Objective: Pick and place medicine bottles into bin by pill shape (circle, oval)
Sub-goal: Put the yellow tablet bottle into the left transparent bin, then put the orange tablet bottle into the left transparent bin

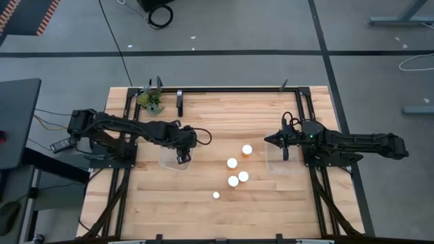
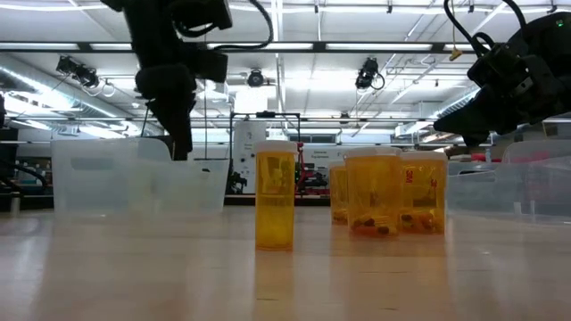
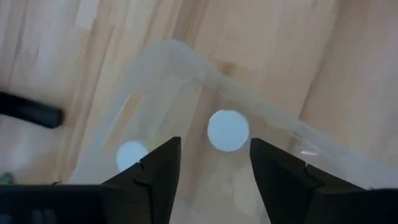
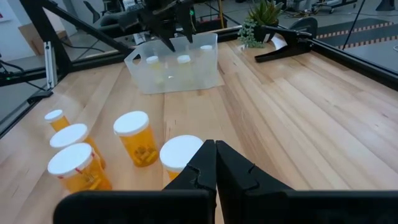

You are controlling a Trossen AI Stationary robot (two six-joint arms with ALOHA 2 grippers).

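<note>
Several orange pill bottles with white caps stand on the wooden table's middle [image 1: 233, 181], [image 2: 275, 198], [image 4: 134, 137]. My left gripper [image 1: 183, 154] is open and empty above the clear left bin [image 1: 166, 163], pointing down. Under its fingers two white caps [image 3: 228, 130], [image 3: 132, 154] stand in the bin. The right wrist view shows three caps in that bin [image 4: 183, 60]. My right gripper [image 1: 269, 140] is shut and empty, level above the table beside the clear right bin [image 1: 288, 166]. It points toward the nearest bottle [image 4: 180, 155] and stays apart from it.
A small green plant [image 1: 150, 100] and a black clamp [image 1: 180, 102] stand at the table's far edge. A black frame runs along the far and side edges [image 1: 237, 88]. Bare wood lies between the bins and toward the near edge.
</note>
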